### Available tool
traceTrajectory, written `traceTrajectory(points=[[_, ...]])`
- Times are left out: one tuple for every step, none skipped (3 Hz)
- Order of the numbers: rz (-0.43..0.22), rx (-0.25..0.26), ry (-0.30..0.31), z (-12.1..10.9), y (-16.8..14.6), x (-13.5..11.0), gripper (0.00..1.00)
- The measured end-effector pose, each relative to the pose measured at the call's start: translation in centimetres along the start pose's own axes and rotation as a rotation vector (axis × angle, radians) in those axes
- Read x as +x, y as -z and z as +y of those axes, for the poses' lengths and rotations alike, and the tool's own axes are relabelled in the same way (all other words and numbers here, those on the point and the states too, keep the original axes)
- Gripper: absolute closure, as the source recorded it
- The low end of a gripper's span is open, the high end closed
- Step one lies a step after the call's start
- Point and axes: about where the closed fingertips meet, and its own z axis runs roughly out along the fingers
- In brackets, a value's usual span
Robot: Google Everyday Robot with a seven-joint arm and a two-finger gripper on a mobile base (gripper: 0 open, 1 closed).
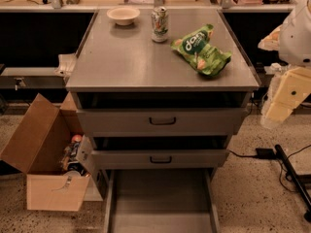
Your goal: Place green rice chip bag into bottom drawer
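Note:
The green rice chip bag [200, 50] lies on the right part of the grey cabinet top [126, 57], crinkled, with its dark oval logo facing up. The bottom drawer [160, 198] is pulled out towards me at floor level, and its flat grey floor is bare. My gripper [281, 101] is at the right edge of the view, beside the cabinet's right front corner and well above the level of the top. It is apart from the bag and holds nothing that I can see.
A green-and-white drink can [159, 24] and a pale bowl [123, 15] stand at the back of the top. The two upper drawers [163, 121] are slightly ajar. An open cardboard box [43, 169] sits on the floor at left. A cable and a black bar [291, 171] lie on the floor at right.

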Motion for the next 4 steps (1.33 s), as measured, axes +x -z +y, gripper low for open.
traceTrajectory(points=[[0.0,0.0,0.0,0.0,0.0,0.0,0.0],[-0.028,0.036,-0.041,-1.5,-0.7,0.1,0.0],[-0.089,0.094,-0.096,-5.1,-2.5,-0.4,0.0],[-0.177,0.118,-0.146,-9.1,-4.6,-1.3,0.0]])
